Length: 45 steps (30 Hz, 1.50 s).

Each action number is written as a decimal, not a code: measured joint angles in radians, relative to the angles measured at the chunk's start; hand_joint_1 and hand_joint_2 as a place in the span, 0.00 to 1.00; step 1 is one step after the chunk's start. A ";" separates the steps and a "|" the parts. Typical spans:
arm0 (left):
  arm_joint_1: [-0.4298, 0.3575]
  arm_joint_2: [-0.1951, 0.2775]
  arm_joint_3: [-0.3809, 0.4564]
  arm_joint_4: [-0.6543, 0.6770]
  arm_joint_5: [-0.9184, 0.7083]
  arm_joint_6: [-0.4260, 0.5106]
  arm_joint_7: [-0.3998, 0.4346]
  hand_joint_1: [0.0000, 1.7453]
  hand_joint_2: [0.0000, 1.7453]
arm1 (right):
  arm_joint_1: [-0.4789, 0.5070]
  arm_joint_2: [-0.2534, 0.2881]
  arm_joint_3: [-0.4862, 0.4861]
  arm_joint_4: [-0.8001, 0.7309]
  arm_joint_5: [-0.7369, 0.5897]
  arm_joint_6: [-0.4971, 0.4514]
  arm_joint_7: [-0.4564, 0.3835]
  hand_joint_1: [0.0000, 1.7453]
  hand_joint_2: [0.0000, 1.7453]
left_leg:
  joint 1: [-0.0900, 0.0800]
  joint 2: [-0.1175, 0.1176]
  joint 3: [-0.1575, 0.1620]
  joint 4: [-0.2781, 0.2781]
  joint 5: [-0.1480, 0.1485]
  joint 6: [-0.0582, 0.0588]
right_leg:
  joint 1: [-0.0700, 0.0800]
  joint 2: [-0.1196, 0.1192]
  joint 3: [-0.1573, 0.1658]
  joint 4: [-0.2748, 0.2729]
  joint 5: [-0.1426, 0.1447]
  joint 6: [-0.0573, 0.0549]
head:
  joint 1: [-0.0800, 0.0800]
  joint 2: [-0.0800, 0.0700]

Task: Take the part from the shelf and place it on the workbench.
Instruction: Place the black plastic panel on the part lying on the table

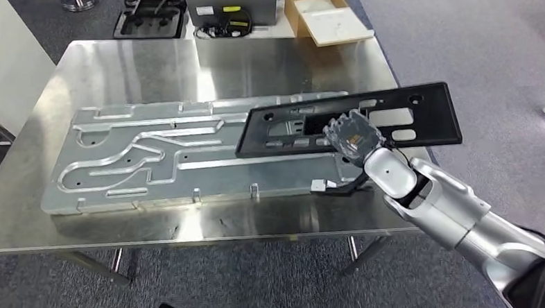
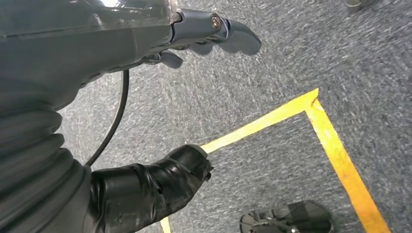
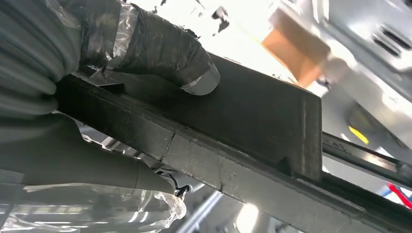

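Black plastic part (image 1: 368, 120), long and flat with several cut-out windows, is held by the right hand (image 1: 354, 138) above the far right portion of the workbench (image 1: 211, 68). In the head view the part is seen tilted, its left end low over the large aluminium plate (image 1: 186, 157) and its right end raised past the edge of the table. Whether the low end already touches the plate cannot be told. The right hand is closed on the near edge of the part, around its middle; in the right wrist view the thumb (image 3: 165, 48) is pressed on one face of the part (image 3: 252, 116) and the other fingers (image 3: 97, 167) are seen on the opposite side, so the part is pinched between them.

The aluminium plate, with curved channels milled in it, lies flat on the steel workbench and covers most of its middle. Beyond the workbench, an open cardboard box (image 1: 324, 14) and black trays (image 1: 151, 10) are seen.

The left hand (image 2: 194, 39) is seen in the left wrist view, hanging over grey carpet (image 2: 272, 73) marked with yellow tape (image 2: 335, 150). Nothing is held in it, and its fingers are apart and only slightly bent
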 joint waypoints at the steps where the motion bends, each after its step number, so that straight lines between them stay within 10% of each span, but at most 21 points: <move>1: 0.001 0.000 -0.001 0.000 0.000 0.000 0.000 0.00 1.00 | 0.000 0.002 0.002 0.001 0.011 -0.013 -0.002 1.00 1.00 | 0.000 0.000 0.000 -0.004 0.003 0.002 | 0.000 0.000 0.001 -0.003 0.002 0.006 | 0.000 0.000; 4: 0.000 -0.001 -0.004 0.000 0.000 0.001 0.000 0.00 1.00 | -0.002 0.009 0.004 0.002 0.041 -0.054 -0.005 1.00 1.00 | 0.008 0.002 0.012 -0.024 0.014 0.016 | 0.000 -0.001 -0.013 0.036 -0.028 0.020 | 0.003 0.000; 7: -0.003 -0.004 -0.007 0.000 0.000 0.002 0.000 0.00 1.00 | -0.003 0.014 0.011 0.003 0.065 -0.092 -0.004 1.00 1.00 | 0.008 0.002 0.015 -0.029 0.016 0.024 | -0.001 -0.001 -0.090 0.207 -0.112 0.022 | 0.007 0.000; 9: -0.001 -0.005 -0.013 0.000 0.000 0.002 0.001 0.00 1.00 | -0.001 0.018 0.017 0.003 0.083 -0.121 0.002 1.00 1.00 | 0.008 0.001 0.015 -0.027 0.015 0.024 | -0.003 -0.001 -0.115 0.256 -0.115 0.024 | 0.007 0.000; 14: -0.004 -0.007 -0.020 0.000 -0.003 0.001 0.003 0.00 1.00 | -0.009 0.039 0.020 -0.004 0.130 -0.202 0.030 1.00 1.00 | 0.004 0.000 0.007 -0.001 0.000 0.005 | -0.005 -0.001 -0.002 0.021 -0.007 0.020 | 0.006 0.000; 18: -0.005 -0.007 -0.025 0.000 -0.004 0.001 0.007 0.00 1.00 | -0.011 0.057 0.019 -0.023 0.174 -0.251 0.035 1.00 1.00 | 0.005 0.001 -0.003 0.008 -0.007 -0.013 | -0.003 0.001 0.000 0.007 -0.005 -0.003 | 0.004 0.000; 21: -0.006 -0.007 -0.029 0.000 -0.001 0.002 0.009 0.00 1.00 | -0.015 0.070 0.018 -0.041 0.198 -0.272 0.016 1.00 1.00 | 0.009 0.002 -0.055 0.134 -0.081 -0.028 | -0.005 -0.001 0.003 0.002 -0.001 -0.018 | -0.001 0.000; 23: -0.006 -0.007 -0.033 0.000 0.007 0.003 0.004 0.00 1.00 | -0.010 0.076 0.018 -0.049 0.200 -0.274 0.009 0.50 0.50 | 0.011 0.002 -0.108 0.247 -0.123 -0.032 | -0.003 0.000 0.003 0.002 -0.001 -0.020 | -0.001 0.000; 25: -0.004 -0.007 -0.036 0.000 0.017 0.016 -0.016 0.00 1.00 | 0.001 0.077 0.017 -0.050 0.200 -0.273 0.009 0.00 0.00 | 0.011 0.002 -0.108 0.247 -0.100 -0.029 | 0.000 0.001 0.004 0.002 -0.001 -0.021 | -0.001 0.000; 28: -0.001 -0.006 -0.037 0.000 0.035 0.058 -0.069 0.00 1.00 | 0.015 0.069 0.004 -0.050 0.197 -0.270 0.009 0.00 0.00 | 0.006 0.001 -0.018 0.063 -0.018 -0.013 | 0.002 0.002 0.005 0.002 -0.002 -0.018 | -0.001 0.000; 32: -0.003 -0.005 -0.038 0.000 0.042 0.090 -0.078 0.00 0.00 | 0.030 0.050 -0.025 -0.050 0.196 -0.257 0.009 0.00 0.00 | 0.000 0.002 0.017 -0.009 -0.005 0.001 | 0.006 0.003 0.003 -0.005 0.002 0.001 | 0.000 0.000; 39: -0.007 -0.004 -0.039 0.000 0.049 0.086 -0.063 0.00 0.00 | 0.048 0.034 -0.053 -0.053 0.195 -0.237 0.009 0.00 0.00 | 0.008 0.009 0.028 -0.030 0.006 0.026 | 0.001 0.002 -0.112 0.247 -0.118 0.023 | 0.006 0.000; 45: -0.005 -0.003 -0.041 0.000 0.048 0.066 -0.049 0.00 0.00 | 0.053 0.031 -0.064 -0.055 0.195 -0.229 0.008 0.00 0.00 | 0.004 0.005 0.019 -0.002 -0.009 0.005 | -0.006 0.001 0.005 0.010 -0.009 0.020 | 0.008 0.000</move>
